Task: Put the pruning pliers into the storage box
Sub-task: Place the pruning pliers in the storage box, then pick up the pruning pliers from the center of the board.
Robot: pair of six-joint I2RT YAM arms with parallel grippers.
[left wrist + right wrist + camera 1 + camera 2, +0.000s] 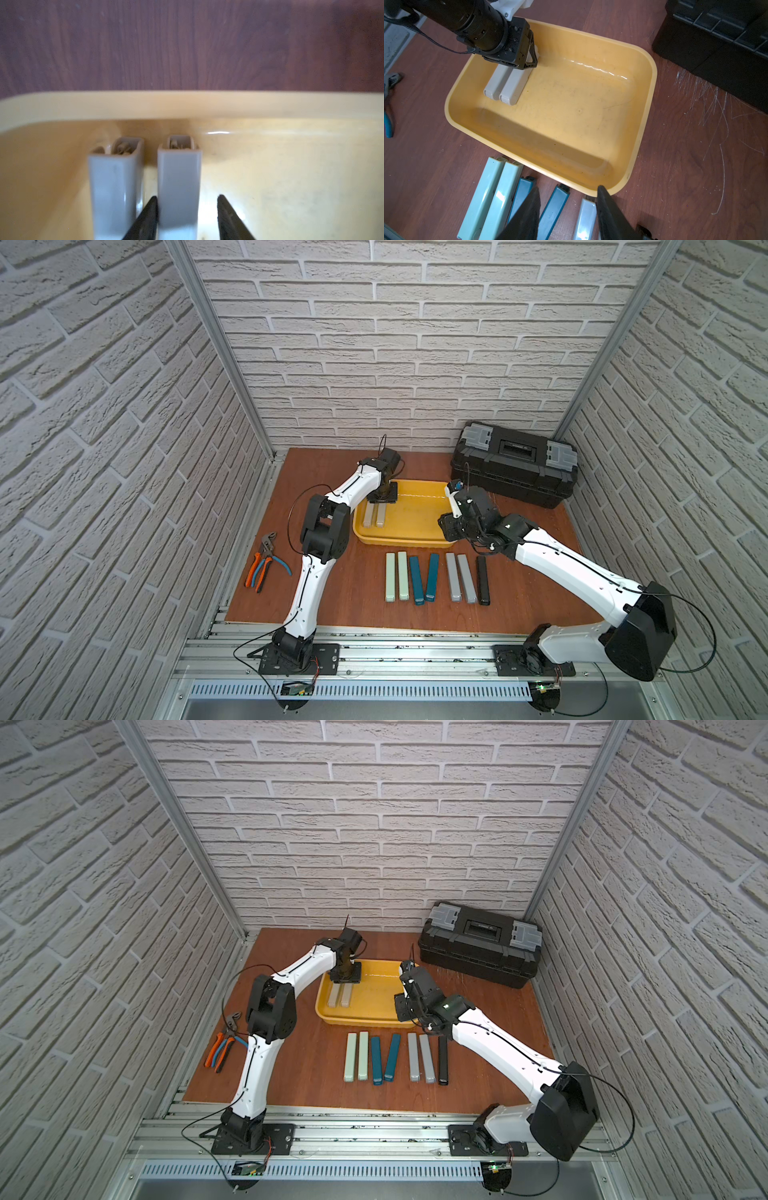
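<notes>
Since both beige bars [375, 515] lie in the storage box [407, 541], left gripper [187, 197] straddles one unclamped, right gripper [568, 188] open, empty.

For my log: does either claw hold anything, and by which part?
Nothing. The left claw stands open around a beige bar; the right claw is empty.

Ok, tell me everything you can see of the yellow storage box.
The storage box is a shallow yellow tub, glossy plastic, with rounded corners and a rolled rim, its floor scuffed. It sits flat on the wooden table. Two beige bars lie side by side inside, at one short end; the left gripper reaches in over them, jaws open.
</notes>
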